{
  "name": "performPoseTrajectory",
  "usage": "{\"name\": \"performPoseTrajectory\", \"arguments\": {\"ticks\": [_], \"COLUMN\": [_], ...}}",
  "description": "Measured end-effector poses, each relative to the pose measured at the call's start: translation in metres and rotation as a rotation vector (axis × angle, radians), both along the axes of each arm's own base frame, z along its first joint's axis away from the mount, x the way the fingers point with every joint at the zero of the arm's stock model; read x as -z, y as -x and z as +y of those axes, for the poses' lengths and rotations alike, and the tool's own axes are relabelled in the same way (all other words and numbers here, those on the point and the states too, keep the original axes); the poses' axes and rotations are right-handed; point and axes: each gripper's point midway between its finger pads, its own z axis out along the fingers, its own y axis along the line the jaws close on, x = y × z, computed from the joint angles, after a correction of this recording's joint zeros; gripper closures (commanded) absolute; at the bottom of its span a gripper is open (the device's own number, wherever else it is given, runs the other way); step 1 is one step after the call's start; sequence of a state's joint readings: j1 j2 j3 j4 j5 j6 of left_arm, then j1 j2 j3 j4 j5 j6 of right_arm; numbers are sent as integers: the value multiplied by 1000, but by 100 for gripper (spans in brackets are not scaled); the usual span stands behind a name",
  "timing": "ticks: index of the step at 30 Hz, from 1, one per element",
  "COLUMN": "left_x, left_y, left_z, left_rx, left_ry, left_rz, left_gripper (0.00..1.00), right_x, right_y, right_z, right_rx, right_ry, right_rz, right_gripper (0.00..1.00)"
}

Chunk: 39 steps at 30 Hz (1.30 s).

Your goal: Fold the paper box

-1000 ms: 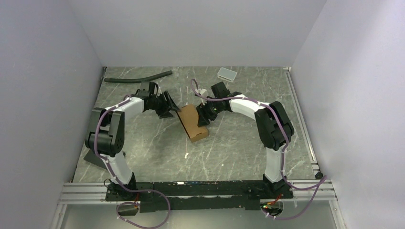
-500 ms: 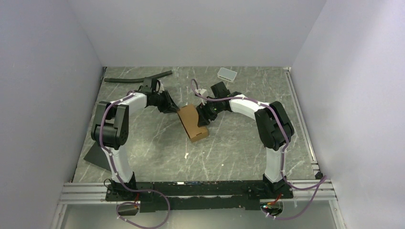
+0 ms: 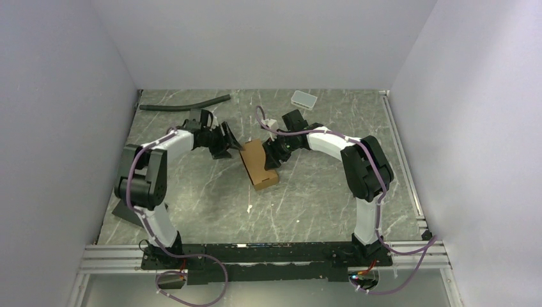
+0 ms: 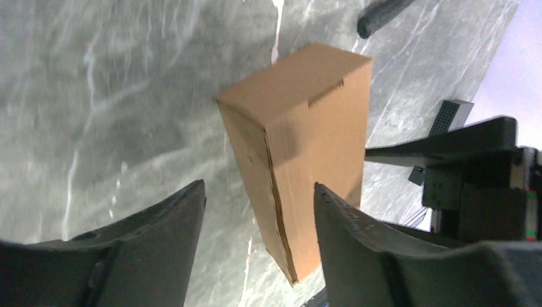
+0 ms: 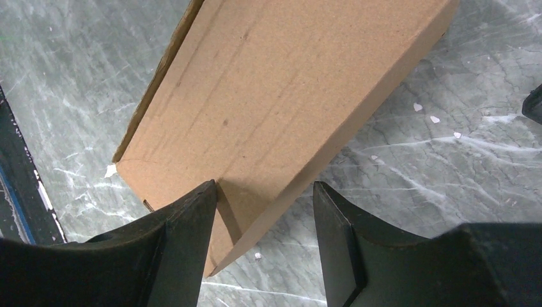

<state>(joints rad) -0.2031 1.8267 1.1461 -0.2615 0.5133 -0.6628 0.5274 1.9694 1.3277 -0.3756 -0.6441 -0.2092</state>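
Note:
The paper box [image 3: 259,164] is a closed brown oblong carton lying on the table between my two grippers. In the left wrist view the box [image 4: 307,147] stands just beyond my open left gripper [image 4: 257,188], its near corner edge between the fingertips without touching them. In the top view the left gripper [image 3: 231,142] sits at the box's far left end. My right gripper [image 3: 273,155] is at the box's far right side. In the right wrist view it [image 5: 263,188] is open, with the left finger [image 5: 192,224] resting against the box's [image 5: 275,89] top face near its edge.
A black hose [image 3: 185,103] lies at the back left and also shows in the left wrist view [image 4: 383,13]. A small white-grey tray [image 3: 304,98] sits at the back. A flat black slab [image 3: 128,211] lies at the left behind the left arm's elbow.
The left arm's elbow swung forward and back again, and its gripper shifted slightly at the box's end. The box and the right arm have hardly moved.

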Motion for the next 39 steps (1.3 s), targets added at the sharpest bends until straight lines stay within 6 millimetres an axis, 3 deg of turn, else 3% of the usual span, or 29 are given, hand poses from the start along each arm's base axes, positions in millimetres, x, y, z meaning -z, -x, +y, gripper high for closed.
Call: {"name": "performPoseTrajectory", "arguments": {"ticks": [8,16,19,24,26,28,30,35,37,39], "left_x": [-42,-11,-7,-3,3,8,8,5,-4,-20], "left_y": [38,111,127,131,129,130,129,128,126,122], "left_z": [2,-51,-67,-74,-74,-72,-72,-70,-66,-62], "left_rx": [-3,110,132,108,94,86,85,101,98,92], "left_ry": [39,77,72,56,42,32,30,4,-10,-9], "left_rz": [-103,37,71,93,113,134,135,103,59,-2], "left_gripper": [21,25,38,66,73,73,69,31,19,13], "right_x": [0,0,0,0,0,0,0,0,0,-1], "right_y": [0,0,0,0,-1,-1,-1,-1,-2,-2], "right_z": [0,0,0,0,0,0,0,-1,-1,-1], "right_rx": [1,2,2,2,2,2,3,4,5,7], "right_ry": [2,3,3,3,3,3,4,3,0,-9], "right_rz": [-2,-2,-2,-2,-3,-3,-3,-4,-3,4], "right_gripper": [39,39,39,39,39,39,38,32,33,36]}}
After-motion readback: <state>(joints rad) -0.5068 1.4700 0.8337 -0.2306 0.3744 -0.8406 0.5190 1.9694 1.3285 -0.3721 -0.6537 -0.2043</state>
